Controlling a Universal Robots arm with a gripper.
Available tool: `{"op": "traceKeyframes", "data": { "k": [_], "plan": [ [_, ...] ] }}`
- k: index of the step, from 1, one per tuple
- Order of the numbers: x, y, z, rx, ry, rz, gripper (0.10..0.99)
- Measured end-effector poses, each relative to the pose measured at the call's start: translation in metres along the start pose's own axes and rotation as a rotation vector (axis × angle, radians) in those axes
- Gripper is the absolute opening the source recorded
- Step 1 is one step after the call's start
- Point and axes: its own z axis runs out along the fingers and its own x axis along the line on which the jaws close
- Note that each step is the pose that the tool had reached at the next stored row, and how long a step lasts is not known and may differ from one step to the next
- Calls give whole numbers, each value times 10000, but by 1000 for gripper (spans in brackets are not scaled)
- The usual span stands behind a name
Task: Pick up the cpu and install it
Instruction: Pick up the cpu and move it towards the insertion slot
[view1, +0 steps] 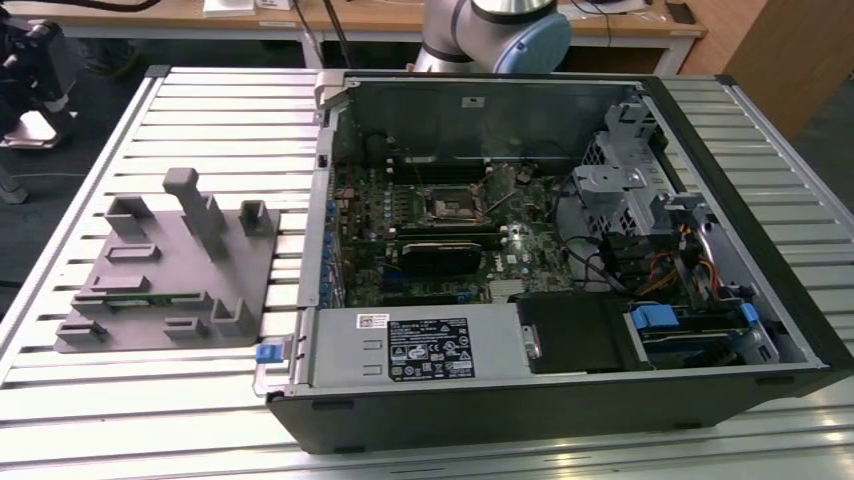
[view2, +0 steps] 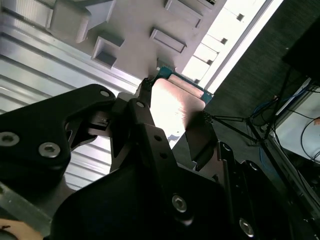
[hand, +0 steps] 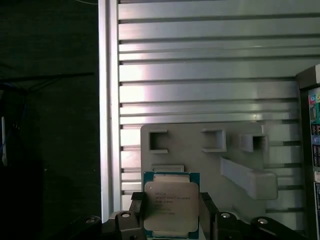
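In both wrist views my gripper (hand: 172, 216) (view2: 172, 125) is shut on the cpu (hand: 170, 202) (view2: 176, 97), a small square chip with a pale metal top and a green-blue rim. One black finger (hand: 137, 212) presses on each of two opposite edges. The chip hangs high at the left side of the grey fixture (hand: 200, 150) (view2: 135, 35), apart from it. In the exterior view the fixture (view1: 174, 270) lies on the slatted table at the left. The dark square socket (view1: 447, 205) with its metal frame sits on the motherboard inside the open computer case (view1: 561, 390).
The slatted metal table (view1: 200, 110) carries the fixture and the case. A black block (view1: 434, 255) lies just below the socket, with a drive cage (view1: 641, 170) and cables at the exterior view's right. The arm's base (view1: 494, 30) stands behind the case. The table's edge (hand: 104, 125) drops to dark floor.
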Motion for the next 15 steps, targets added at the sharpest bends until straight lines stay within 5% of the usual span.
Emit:
{"op": "traceKeyframes", "data": {
  "k": [8,15],
  "plan": [
    [-8,8,-89,-2,-2,0,525],
    [-132,13,-90,0,0,0,525]
  ]
}}
